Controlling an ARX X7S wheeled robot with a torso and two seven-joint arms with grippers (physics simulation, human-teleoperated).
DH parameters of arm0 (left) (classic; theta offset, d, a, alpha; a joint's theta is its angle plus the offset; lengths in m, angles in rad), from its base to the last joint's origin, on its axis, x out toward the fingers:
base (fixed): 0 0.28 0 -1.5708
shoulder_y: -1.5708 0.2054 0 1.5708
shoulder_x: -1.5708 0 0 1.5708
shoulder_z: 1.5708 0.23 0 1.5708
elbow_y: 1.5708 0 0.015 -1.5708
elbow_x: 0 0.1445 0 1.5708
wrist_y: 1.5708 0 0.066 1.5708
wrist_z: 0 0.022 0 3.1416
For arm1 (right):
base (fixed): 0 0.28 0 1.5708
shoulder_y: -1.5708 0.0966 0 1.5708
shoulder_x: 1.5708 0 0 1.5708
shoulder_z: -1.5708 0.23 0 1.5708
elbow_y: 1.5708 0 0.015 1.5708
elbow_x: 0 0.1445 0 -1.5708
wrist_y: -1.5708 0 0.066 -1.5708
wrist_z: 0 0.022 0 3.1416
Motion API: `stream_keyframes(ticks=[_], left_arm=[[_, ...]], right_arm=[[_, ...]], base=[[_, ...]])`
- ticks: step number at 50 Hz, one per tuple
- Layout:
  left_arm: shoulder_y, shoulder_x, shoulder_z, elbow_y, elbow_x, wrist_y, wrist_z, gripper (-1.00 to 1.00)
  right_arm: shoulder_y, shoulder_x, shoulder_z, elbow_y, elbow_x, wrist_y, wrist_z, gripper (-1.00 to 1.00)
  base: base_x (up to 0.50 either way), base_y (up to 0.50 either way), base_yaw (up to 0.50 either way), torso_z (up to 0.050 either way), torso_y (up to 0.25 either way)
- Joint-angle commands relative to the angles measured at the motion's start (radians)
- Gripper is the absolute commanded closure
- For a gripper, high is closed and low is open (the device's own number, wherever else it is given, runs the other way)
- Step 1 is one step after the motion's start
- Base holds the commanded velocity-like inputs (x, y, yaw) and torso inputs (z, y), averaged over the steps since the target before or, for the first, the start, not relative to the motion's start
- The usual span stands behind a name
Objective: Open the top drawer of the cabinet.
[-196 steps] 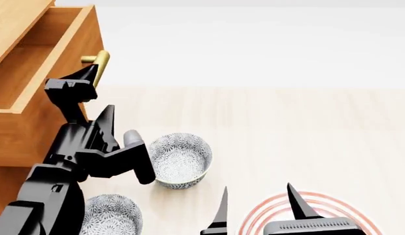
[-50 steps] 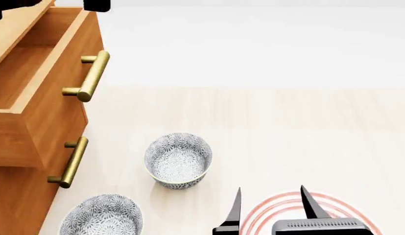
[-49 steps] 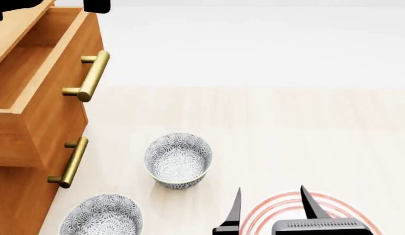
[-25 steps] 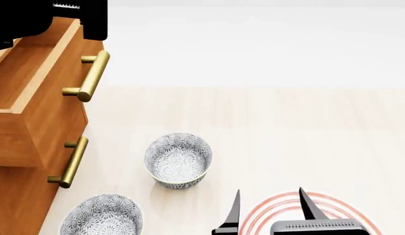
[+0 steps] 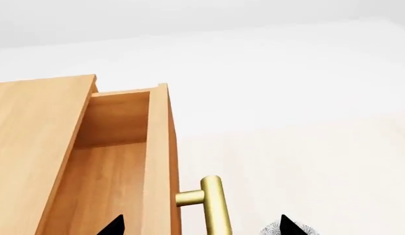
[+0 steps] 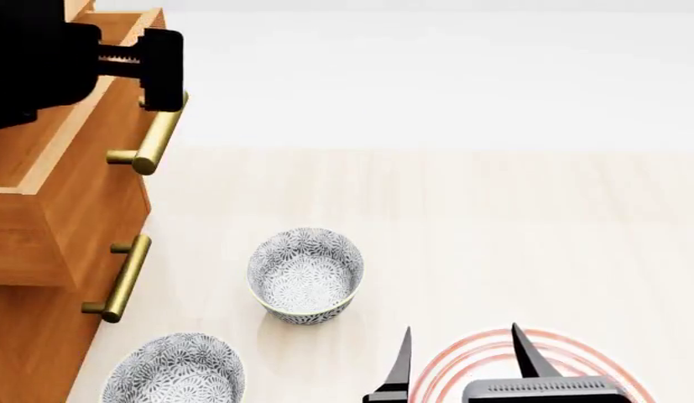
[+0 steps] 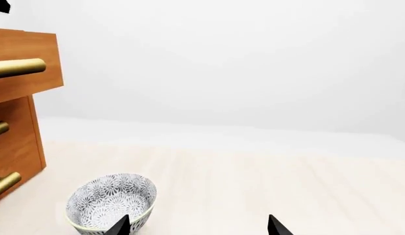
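Observation:
The cabinet [image 6: 33, 319] stands at the left of the head view. Its top drawer [image 6: 72, 168] is pulled out, with its lighter box interior [image 5: 104, 186] showing. Its brass handle [image 6: 152, 138] is free. My left gripper [image 6: 114, 65] is open and hovers above the far end of the drawer front. In the left wrist view, my left gripper [image 5: 199, 226] has one tip over the drawer interior and one beyond the handle [image 5: 215, 205]. My right gripper [image 6: 464, 363] is open and empty, low over the floor. It also shows in the right wrist view [image 7: 199, 227].
A patterned bowl [image 6: 305, 274] sits on the pale floor near the cabinet, and a second bowl [image 6: 174, 369] lies closer. A red-ringed plate [image 6: 481, 353] lies under my right gripper. The middle drawer's handle [image 6: 125, 279] sticks out below the top drawer.
My left gripper has come down from the top edge of the view over the open drawer's front. The drawer, the bowls and my right gripper have stayed about where they were.

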Motion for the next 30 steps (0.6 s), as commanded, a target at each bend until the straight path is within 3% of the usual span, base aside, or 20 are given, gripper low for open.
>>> stream_keyframes(ticks=[1,30], left_arm=[[0.017,-0.003,0.009,-0.086,-0.004,0.060,0.016,-1.00],[0.057,-0.016,0.015,-0.218,-0.023,0.122,0.061,-1.00]], right_arm=[[0.000,0.000,-0.004,0.010,0.000,-0.006,0.000,-1.00],[-0.002,0.006,-0.016,-0.013,0.003,0.005,0.013,-1.00]], base=[[0.00,0.00,0.00,0.000,0.000],[0.00,0.00,0.00,0.000,0.000]])
